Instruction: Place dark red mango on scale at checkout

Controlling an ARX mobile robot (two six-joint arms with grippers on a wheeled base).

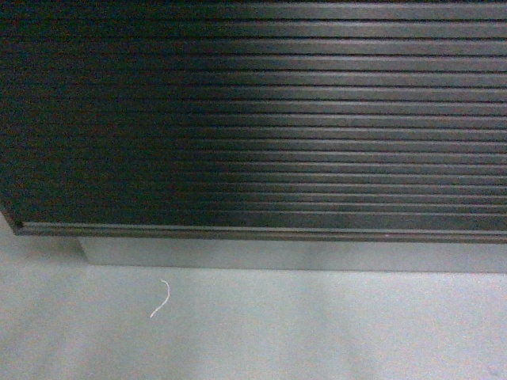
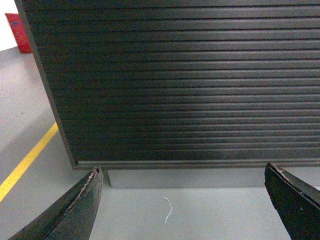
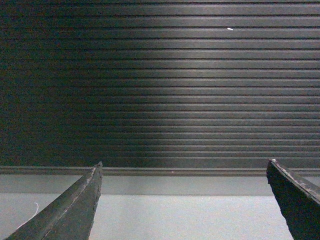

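Note:
The checkout (image 1: 261,119) fills all three views as a black, horizontally ribbed front panel on a grey base (image 1: 293,255). Its top is out of view. The dark red mango and the scale are out of view. In the left wrist view my left gripper (image 2: 182,172) stands open over the grey floor, nothing between its fingers (image 2: 82,202). The right wrist view shows my right gripper (image 3: 184,167) open too, its fingers (image 3: 80,200) wide apart and empty, facing the checkout (image 3: 160,85). Neither gripper appears in the head view.
A short white thread (image 1: 162,299) lies on the grey floor before the counter's left end, and shows in the left wrist view (image 2: 167,209). A yellow floor line (image 2: 27,162) and a red object (image 2: 19,32) lie left of the checkout's corner (image 2: 57,125).

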